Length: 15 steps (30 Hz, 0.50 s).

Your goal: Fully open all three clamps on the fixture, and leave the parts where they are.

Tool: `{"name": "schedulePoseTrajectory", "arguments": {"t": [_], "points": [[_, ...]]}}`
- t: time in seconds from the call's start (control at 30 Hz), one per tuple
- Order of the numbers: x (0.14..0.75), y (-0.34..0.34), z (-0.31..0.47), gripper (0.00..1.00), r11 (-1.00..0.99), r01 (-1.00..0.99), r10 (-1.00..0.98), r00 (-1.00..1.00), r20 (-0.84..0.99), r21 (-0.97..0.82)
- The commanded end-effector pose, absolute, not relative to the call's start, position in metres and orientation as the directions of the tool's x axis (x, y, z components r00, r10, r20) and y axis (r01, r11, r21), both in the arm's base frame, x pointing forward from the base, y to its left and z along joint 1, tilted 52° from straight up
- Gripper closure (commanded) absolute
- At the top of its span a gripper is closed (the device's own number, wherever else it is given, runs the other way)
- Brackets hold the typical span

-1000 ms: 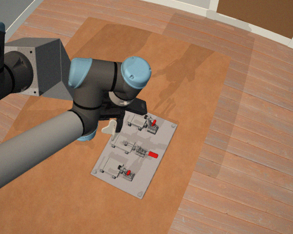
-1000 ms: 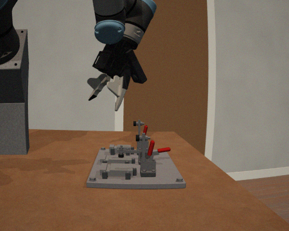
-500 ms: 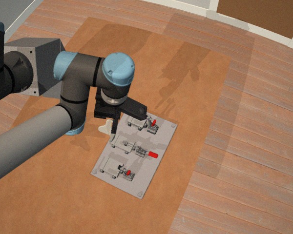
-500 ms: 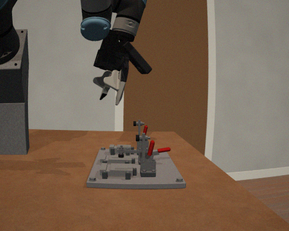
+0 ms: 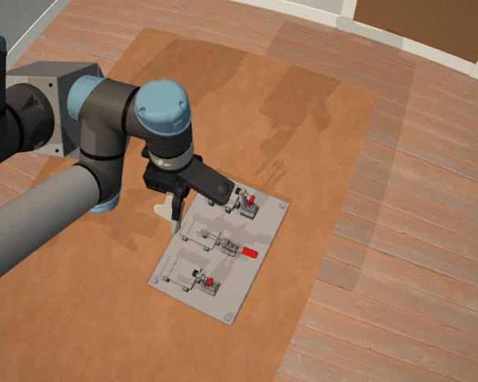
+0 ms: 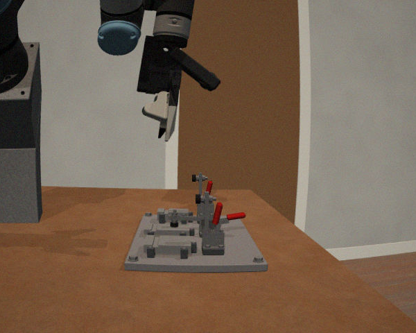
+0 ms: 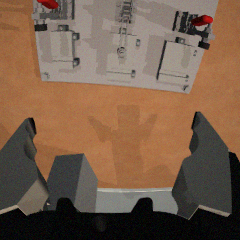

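A grey fixture plate (image 5: 218, 250) lies on the brown table and carries three toggle clamps with red handles. The far clamp (image 5: 246, 208) and the near clamp (image 5: 205, 286) have their handles raised upright. The middle clamp's handle (image 5: 249, 252) lies flat, pointing off the plate's right side. Flat grey parts (image 5: 196, 235) sit on the plate's left half. My gripper (image 6: 161, 120) is open and empty, high above the table beside the plate's left edge. In the wrist view the plate (image 7: 125, 42) lies ahead of the open fingers.
The robot's grey pedestal (image 6: 11, 143) stands at the back left of the table. The table's right edge (image 6: 308, 232) drops to a wooden floor. A wall stands behind the table.
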<state>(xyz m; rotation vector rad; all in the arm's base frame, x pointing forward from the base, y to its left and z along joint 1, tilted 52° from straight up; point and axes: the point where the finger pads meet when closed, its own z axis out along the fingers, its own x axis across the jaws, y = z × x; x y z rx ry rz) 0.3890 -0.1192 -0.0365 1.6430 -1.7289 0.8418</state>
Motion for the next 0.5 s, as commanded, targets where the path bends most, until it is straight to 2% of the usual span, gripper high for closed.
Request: {"name": "schedulePoseTrajectory", "arguments": {"t": [0.0, 0.47], "points": [[0.3919, -0.1172, -0.0284, 0.0, 0.03, -0.991, -0.617, -0.119, 0.778, -0.128], [0.3937, -0.1154, -0.0191, 0.0, 0.036, -0.978, -0.618, -0.182, 0.765, -0.204]]}}
